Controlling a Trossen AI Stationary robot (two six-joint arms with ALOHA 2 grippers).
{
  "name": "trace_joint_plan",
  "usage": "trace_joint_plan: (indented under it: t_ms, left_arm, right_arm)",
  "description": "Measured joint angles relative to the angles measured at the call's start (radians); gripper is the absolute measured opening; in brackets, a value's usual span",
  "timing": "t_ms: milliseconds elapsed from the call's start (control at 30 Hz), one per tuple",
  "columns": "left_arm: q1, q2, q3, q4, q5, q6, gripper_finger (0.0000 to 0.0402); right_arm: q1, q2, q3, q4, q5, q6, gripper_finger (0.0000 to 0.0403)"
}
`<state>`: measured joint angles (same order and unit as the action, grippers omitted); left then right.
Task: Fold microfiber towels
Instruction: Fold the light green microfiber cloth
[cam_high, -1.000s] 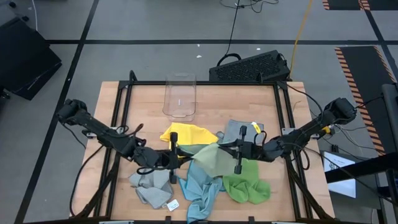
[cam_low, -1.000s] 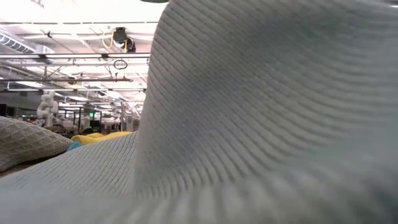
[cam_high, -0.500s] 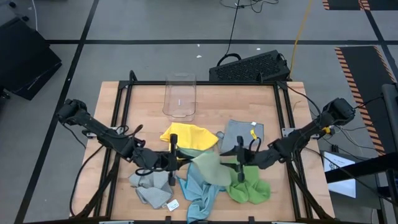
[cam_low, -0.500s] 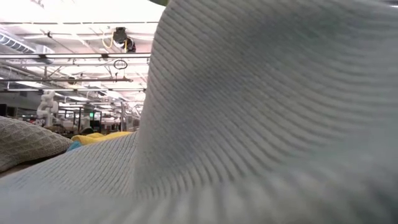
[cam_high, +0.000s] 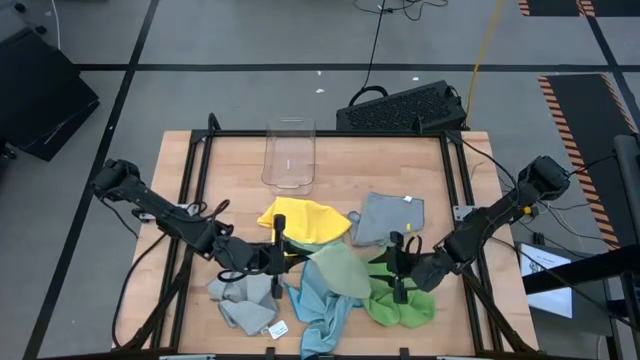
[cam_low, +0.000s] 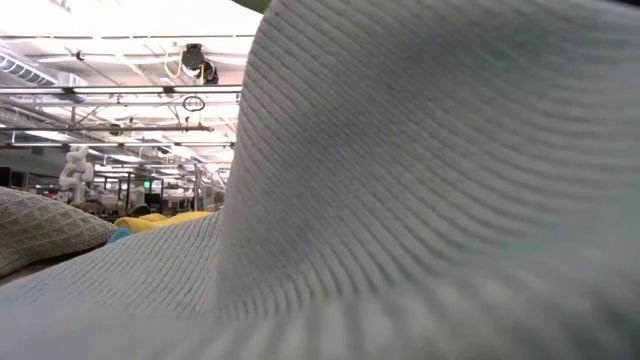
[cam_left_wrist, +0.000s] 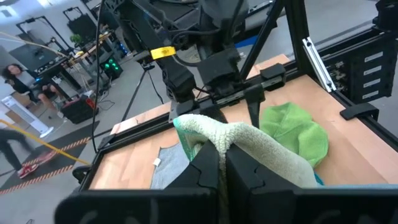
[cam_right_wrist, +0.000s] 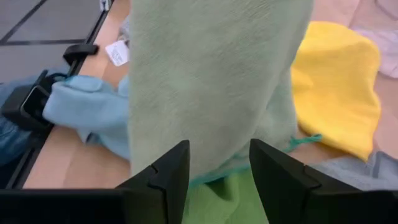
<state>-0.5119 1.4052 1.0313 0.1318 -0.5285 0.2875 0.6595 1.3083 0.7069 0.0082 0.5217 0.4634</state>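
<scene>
Pale green towel (cam_high: 338, 270): left gripper (cam_high: 281, 252) stays clamped on its corner; right gripper (cam_high: 398, 268), fingers now apart, has released it beside the bright green towel (cam_high: 400, 305), so the fold needs regrasping.

The right hand (cam_high: 397, 283) has let go of the pale green towel (cam_high: 338, 270) and pulled back toward five o'clock; a second ago it sat closed at the towel's three o'clock corner, and it now hovers with its fingers apart over the bright green towel (cam_high: 398, 303). The pale green towel, earlier stretched between both hands, has slackened and drooped over the light blue towel (cam_high: 318, 308). The grey towel (cam_high: 388, 218) with its white tag is now fully uncovered
</scene>
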Motion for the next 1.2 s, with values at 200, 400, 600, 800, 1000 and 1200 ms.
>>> trace_joint_plan:
  t_ms: [200, 400, 600, 800, 1000, 1200]
  left_arm:
    - [0.007, 0.0, 0.0, 0.0, 0.0, -0.001, 0.0015]
    - [0.007, 0.0, 0.0, 0.001, 0.018, -0.001, 0.0005]
    - [0.007, 0.0, 0.0, 0.008, 0.031, -0.002, 0.0016]
    - [0.007, 0.0, 0.0, 0.008, 0.04, -0.009, 0.0008]
    - [0.007, 0.0, 0.0, 0.008, 0.097, -0.028, 0.0016]
    - [0.007, 0.0, 0.0, 0.008, 0.121, -0.029, 0.0009]
  right_arm:
    - [0.01, 0.0, -0.065, 0.126, 0.006, 0.0, 0.0147]
    - [0.01, 0.0, -0.141, 0.248, 0.012, 0.01, 0.0114]
    - [0.008, 0.0, -0.161, 0.34, 0.033, -0.033, 0.0073]
    - [-0.013, 0.0, -0.161, 0.445, 0.056, -0.142, 0.0037]
    - [-0.064, 0.0, -0.161, 0.581, 0.055, -0.237, 0.0019]
    - [-0.138, 0.0, -0.14, 0.682, 0.051, -0.292, 0.0062]
